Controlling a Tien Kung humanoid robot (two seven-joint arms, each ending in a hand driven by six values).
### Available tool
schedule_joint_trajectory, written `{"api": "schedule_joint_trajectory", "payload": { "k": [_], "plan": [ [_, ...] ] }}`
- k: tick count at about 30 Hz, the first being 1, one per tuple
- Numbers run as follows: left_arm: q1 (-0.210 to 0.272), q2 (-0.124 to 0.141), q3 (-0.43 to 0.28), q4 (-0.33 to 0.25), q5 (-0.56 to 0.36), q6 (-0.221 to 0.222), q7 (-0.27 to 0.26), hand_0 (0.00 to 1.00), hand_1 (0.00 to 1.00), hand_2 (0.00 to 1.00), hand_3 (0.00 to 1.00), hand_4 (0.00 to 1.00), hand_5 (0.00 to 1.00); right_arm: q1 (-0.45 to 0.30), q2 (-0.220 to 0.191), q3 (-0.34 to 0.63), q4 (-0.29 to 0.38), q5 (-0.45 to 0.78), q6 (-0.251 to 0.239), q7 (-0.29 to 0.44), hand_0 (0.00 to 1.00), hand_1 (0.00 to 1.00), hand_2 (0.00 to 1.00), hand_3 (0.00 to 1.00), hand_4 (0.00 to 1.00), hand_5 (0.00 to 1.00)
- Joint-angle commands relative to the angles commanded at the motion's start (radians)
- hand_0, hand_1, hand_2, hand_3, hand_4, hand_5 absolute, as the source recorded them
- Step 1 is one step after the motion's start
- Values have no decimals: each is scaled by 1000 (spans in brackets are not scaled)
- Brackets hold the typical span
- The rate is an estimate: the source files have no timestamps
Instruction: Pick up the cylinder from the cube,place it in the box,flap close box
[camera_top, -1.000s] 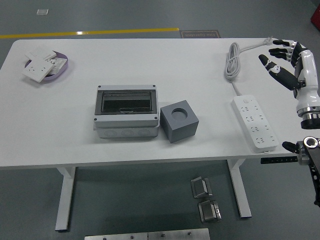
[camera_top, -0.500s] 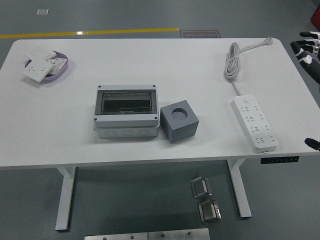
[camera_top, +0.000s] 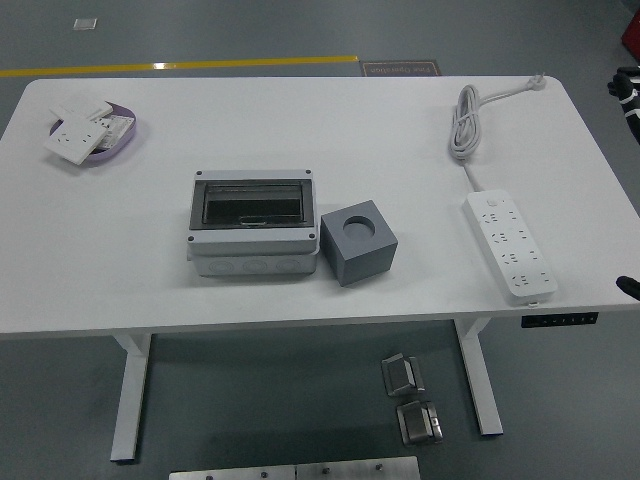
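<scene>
Box (camera_top: 254, 222) with dark flap beside the holed grey cube (camera_top: 358, 241); right robot hand (camera_top: 628, 90) at edge, fingers unreadable.

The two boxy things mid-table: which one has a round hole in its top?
The grey cube, right of the junction box. The box instead has a dark rectangular window on top.

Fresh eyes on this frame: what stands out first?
The grey box with its dark window sits mid-table, a grey cube with a round hole in its top touching its right side. A white power strip lies to the right; a purple tray of white sockets sits far left.
</scene>
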Motion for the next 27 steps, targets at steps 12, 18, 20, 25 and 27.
{"api": "schedule_joint_trajectory", "payload": {
  "k": [12, 18, 20, 25, 27],
  "plan": [
    [-12, 5, -5, 0, 16, -15, 43, 595, 626, 568, 580, 605, 293, 13, 26, -3, -4, -3, -5, 2, 751, 616, 583, 592, 959, 689],
    [-10, 1, -76, 0, 46, -25, 30, 595, 621, 569, 576, 611, 297, 20, 10, -50, -21, 1, -8, -5, 750, 617, 585, 606, 956, 689],
    [-12, 4, -100, 0, 59, -28, 23, 595, 621, 569, 576, 611, 297, 24, -6, -82, -31, -3, -8, -12, 750, 617, 585, 606, 956, 689],
    [-14, 15, -67, 0, 47, -44, -14, 594, 620, 568, 576, 611, 294, 27, -13, -113, -35, -27, -16, -21, 752, 616, 585, 609, 955, 688],
    [-18, 16, -43, 0, 40, -53, -33, 594, 620, 568, 576, 611, 294, 25, -4, -105, -33, -33, -19, -21, 752, 616, 585, 609, 955, 688]
  ]
}}
